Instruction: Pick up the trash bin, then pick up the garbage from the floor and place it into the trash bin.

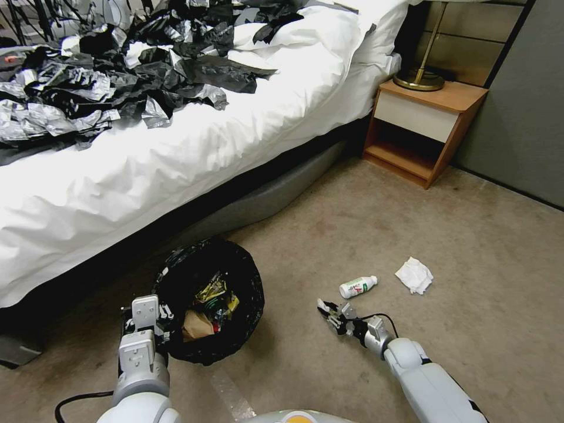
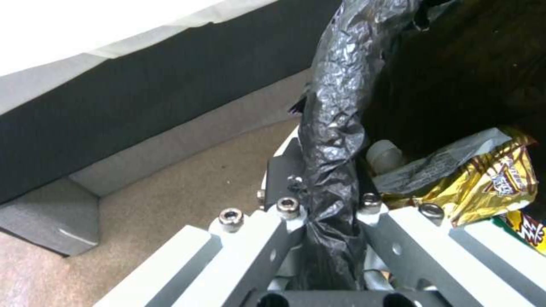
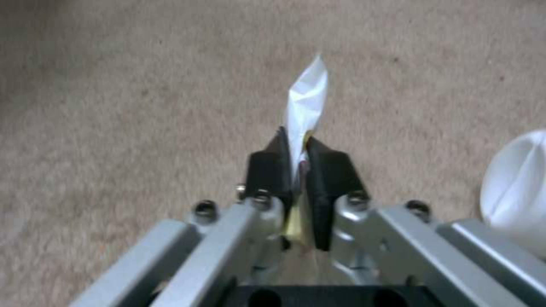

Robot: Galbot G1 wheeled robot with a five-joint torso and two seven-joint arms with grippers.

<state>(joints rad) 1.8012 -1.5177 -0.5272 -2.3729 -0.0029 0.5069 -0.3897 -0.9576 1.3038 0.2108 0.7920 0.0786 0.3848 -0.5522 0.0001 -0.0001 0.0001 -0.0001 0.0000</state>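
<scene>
The trash bin [image 1: 235,276], lined with a black bag, is held up off the carpet beside the bed. My left gripper [image 1: 147,317] is shut on its bag-covered rim [image 2: 332,140], one finger on each side. Inside lie a gold snack wrapper [image 2: 483,179], a brown paper bag [image 1: 197,324] and a small bottle top [image 2: 385,154]. To the bin's right and low over the carpet, my right gripper [image 1: 326,310] is shut on a thin white-and-yellow wrapper piece [image 3: 307,98] that sticks out past its fingertips. A small white bottle [image 1: 357,286] and a white tissue [image 1: 414,274] lie just beyond it.
The bed [image 1: 176,153] with white bedding and black-and-silver plastic sheets [image 1: 88,82] runs along the left. A wooden nightstand [image 1: 423,126] with a lamp base stands at the back. A dark wall [image 1: 523,117] is at the right. Open carpet [image 1: 470,235] lies beyond the litter.
</scene>
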